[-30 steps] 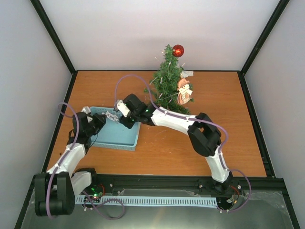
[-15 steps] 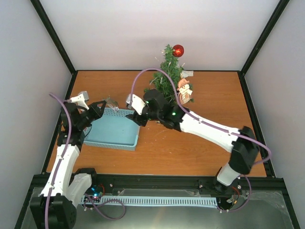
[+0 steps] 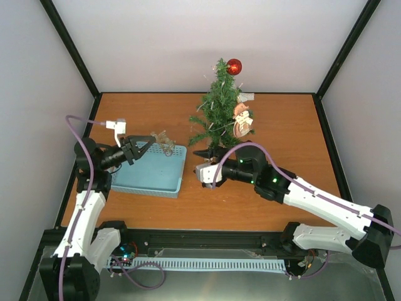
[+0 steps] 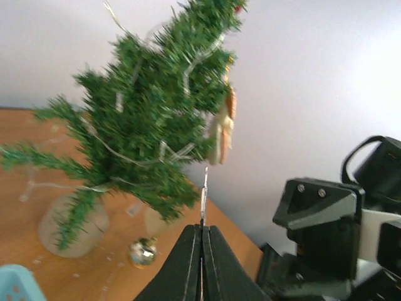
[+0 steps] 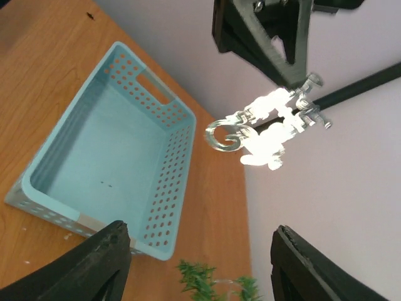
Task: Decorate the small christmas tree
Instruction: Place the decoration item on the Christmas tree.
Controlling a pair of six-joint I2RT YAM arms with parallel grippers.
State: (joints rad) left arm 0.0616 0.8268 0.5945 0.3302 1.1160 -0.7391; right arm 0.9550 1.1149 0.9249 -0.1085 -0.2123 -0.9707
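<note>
Several ornaments [image 3: 242, 120] hang on the small christmas tree [image 3: 219, 106]. The left tool [image 3: 149, 142] pinches a silver ornament [image 3: 165, 140], not yet hung; the right tool [image 3: 199, 162] is wide and empty.

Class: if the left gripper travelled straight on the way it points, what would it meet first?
Most likely the lower branches of the small dark green bristly christmas tree, though depth is unclear.

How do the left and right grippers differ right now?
The left gripper is shut; the right gripper is open. The left gripper holds a silver ornament; the right gripper holds nothing. Both hang above the table, near the tree.
</note>
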